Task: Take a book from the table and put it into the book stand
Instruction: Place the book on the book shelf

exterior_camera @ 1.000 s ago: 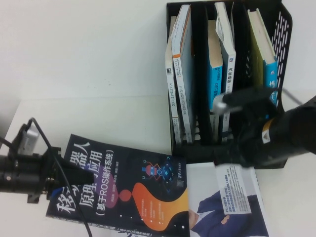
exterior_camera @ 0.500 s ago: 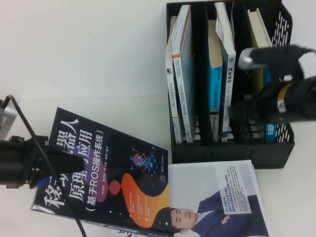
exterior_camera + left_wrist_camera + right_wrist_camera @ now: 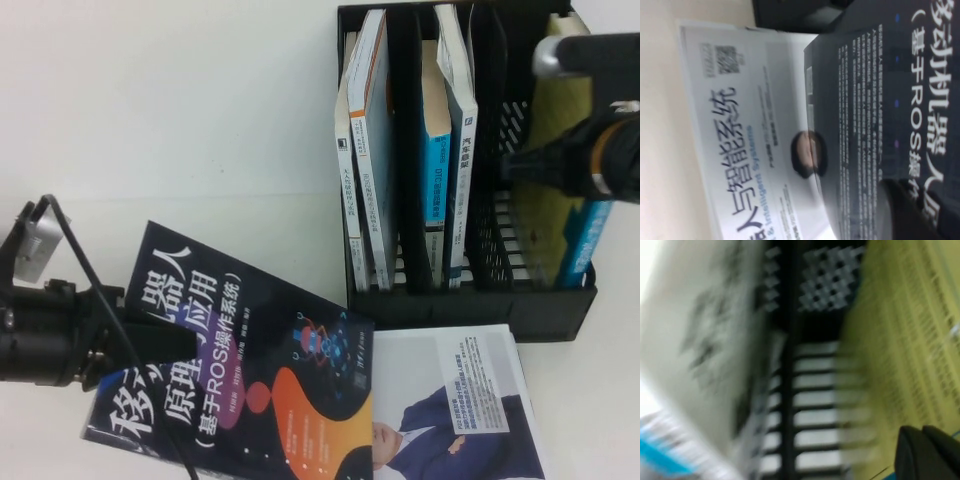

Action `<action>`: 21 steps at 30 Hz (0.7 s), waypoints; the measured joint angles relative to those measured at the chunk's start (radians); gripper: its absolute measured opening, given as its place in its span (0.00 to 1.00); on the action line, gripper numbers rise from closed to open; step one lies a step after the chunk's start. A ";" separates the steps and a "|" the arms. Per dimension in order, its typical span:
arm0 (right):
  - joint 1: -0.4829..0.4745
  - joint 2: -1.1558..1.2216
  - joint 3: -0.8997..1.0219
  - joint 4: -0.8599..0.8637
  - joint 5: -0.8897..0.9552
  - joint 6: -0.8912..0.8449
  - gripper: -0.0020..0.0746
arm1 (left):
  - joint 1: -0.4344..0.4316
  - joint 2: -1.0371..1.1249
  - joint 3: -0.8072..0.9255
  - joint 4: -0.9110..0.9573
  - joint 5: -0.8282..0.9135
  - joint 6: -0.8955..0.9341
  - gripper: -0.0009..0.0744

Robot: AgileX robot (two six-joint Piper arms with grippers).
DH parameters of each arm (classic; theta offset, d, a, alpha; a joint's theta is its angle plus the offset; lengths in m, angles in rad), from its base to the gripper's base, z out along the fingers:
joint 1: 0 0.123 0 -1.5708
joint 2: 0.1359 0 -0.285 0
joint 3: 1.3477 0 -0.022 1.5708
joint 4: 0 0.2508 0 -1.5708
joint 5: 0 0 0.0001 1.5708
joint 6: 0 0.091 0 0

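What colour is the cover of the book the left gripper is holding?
Dark navy book with white title and orange and purple blobs, clearest in the high view.

A white-covered paperback picturing a suited man (image 3: 455, 415) lies flat near the front edge. Blue-spined books (image 3: 440, 170) stand upright in slots, beside a yellow-green-covered book (image 3: 560, 190) leaning in the rightmost slot.

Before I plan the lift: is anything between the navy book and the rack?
Nothing lies between the navy book and the rack. But the right tool hangs over the rightmost slot, and the other slots hold books. The left tool is at the book's left edge.
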 joint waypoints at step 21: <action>0.000 -0.239 -0.004 -0.066 0.026 0.069 0.03 | -0.380 -0.037 -0.442 0.147 -0.039 -0.373 0.16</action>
